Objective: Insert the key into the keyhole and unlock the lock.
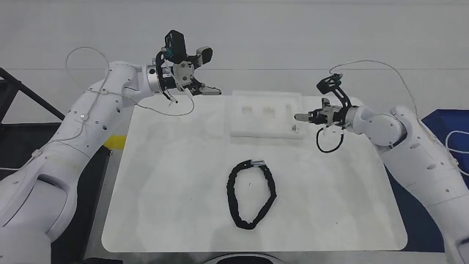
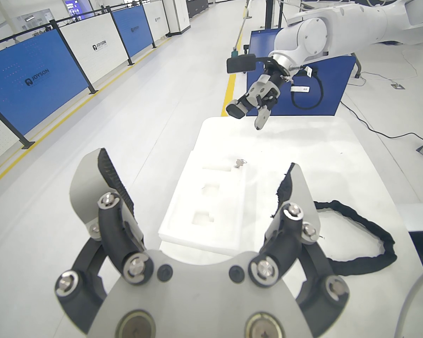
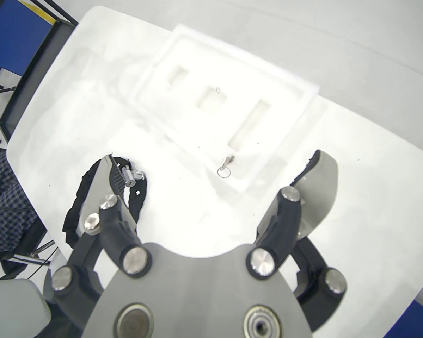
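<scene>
**A:** From above, where is everything?

**B:** The left gripper (image 1: 207,72) hangs spread wide near the far left corner of the table (image 1: 168,191); the right gripper (image 1: 300,117) hovers at the right end of the foam tray (image 1: 249,125), just beside the key (image 1: 294,127); the lock (image 1: 231,191) lies looped on the table, nearer the robot.

**A:** And the left wrist?

**B:** The left gripper (image 2: 197,163) gapes, empty; beyond it the key (image 2: 239,163) rests on the tray's rim (image 2: 183,226); the right gripper (image 2: 248,116) hangs above, fingers parted.

**A:** The right wrist?

**B:** The right gripper (image 3: 213,158) is wide open, holding nothing; the key (image 3: 226,165) lies on the tray's edge; the lock's metal end (image 3: 128,177) shows past one finger.
</scene>
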Robot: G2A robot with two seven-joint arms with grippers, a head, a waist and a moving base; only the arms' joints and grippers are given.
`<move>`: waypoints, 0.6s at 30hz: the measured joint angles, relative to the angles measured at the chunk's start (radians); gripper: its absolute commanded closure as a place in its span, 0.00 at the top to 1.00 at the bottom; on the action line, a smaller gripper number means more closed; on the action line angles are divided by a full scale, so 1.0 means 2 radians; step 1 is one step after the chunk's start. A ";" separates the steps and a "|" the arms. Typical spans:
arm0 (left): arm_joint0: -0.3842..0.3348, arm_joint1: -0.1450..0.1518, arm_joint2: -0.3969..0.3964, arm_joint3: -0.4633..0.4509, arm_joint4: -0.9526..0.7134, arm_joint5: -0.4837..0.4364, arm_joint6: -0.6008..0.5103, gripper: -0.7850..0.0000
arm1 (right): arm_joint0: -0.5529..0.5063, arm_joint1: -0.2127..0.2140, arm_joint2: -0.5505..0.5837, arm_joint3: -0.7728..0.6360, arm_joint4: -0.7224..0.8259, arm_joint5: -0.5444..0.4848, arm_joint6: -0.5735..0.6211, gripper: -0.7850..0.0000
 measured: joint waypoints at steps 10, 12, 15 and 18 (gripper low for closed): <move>0.000 0.000 0.000 0.000 0.000 0.000 0.000 1.00 | 0.036 -0.043 -0.065 0.054 0.038 0.064 0.044 1.00; 0.000 0.000 0.000 0.000 0.000 0.000 0.000 1.00 | 0.043 -0.050 -0.077 0.065 0.035 0.069 0.045 1.00; 0.000 0.000 0.000 0.000 0.000 0.000 0.000 1.00 | 0.055 -0.063 -0.095 0.081 0.022 0.079 0.045 1.00; 0.000 0.000 0.000 0.000 0.000 0.000 0.000 1.00 | 0.063 -0.075 -0.110 0.097 0.014 0.088 0.045 1.00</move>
